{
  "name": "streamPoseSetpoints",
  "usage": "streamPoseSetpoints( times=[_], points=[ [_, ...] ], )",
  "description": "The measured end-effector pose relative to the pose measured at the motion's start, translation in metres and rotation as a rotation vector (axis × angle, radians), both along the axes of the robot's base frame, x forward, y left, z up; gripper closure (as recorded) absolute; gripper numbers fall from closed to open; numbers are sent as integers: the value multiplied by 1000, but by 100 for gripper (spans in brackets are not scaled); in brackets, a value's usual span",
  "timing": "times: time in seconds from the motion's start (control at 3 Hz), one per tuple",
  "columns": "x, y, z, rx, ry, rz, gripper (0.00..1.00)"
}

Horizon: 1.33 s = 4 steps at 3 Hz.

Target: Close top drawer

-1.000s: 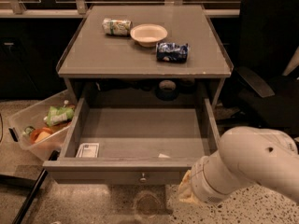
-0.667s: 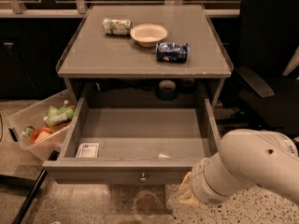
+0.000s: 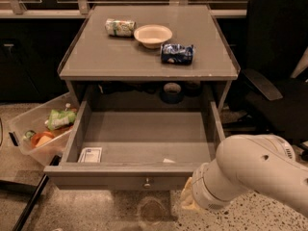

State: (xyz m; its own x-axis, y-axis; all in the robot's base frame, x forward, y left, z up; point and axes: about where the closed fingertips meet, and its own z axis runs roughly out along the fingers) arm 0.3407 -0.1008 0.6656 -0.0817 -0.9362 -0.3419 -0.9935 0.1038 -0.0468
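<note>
The top drawer (image 3: 144, 174) is a wide shallow grey drawer and stands pulled far out of the grey cabinet. Its flat front carries one small round metal knob (image 3: 147, 182) at centre. A small white card (image 3: 90, 154) lies in its front left corner. My white arm (image 3: 255, 172) comes in from the lower right. My gripper (image 3: 186, 198) shows only as a yellowish tip just below the right part of the drawer front, to the right of the knob.
On the cabinet top (image 3: 96, 57) lie a green-white can (image 3: 120, 27), a cream bowl (image 3: 153, 34) and a blue can (image 3: 177, 53). A clear bin (image 3: 29, 143) with snacks stands on the floor at left. A black chair (image 3: 279, 81) stands at right.
</note>
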Motion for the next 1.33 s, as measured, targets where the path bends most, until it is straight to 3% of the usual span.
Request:
streamPoseSetpoints(
  times=[0.33, 0.67, 1.0, 1.33],
  points=[
    [35, 12, -17, 19, -35, 42, 100],
    [68, 25, -29, 39, -55, 70, 82],
    [68, 25, -29, 39, -55, 70, 58],
    [97, 31, -29, 46, -79, 74, 35]
  ],
)
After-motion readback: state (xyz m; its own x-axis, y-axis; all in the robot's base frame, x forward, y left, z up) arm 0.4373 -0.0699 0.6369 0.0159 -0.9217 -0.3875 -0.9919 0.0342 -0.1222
